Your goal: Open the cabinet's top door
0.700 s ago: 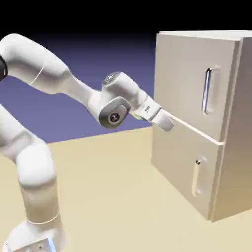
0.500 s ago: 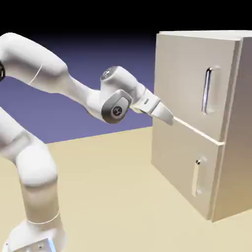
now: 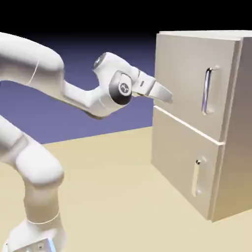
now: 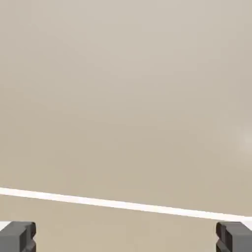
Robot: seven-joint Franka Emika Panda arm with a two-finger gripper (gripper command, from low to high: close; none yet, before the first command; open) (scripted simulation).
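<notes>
Approach stage only, as judged: gripper [image 4: 126,238] is raised in front of the cabinet [image 3: 189,88], fingers set wide apart, nothing held between them; contact with the door face cannot be settled from either view. Beyond the fingertips, only flat door panel and the pale seam [image 4: 123,204] are seen in the hand view, no handle in that frame. Top door [image 3: 184,74] is seen closed above the seam, its silver bar handle [image 3: 206,91] upright near the door's edge on the exterior view's right, apart from the gripper. Left to do: handle to be reached, gripped, door to be pulled open. Lower door [image 3: 179,157] is also closed, its pale handle [image 3: 196,177] below, not to be confused with the target. No loose obstacle is seen between gripper and handle; scraping of the panel on the sideways move is the likely risk
</notes>
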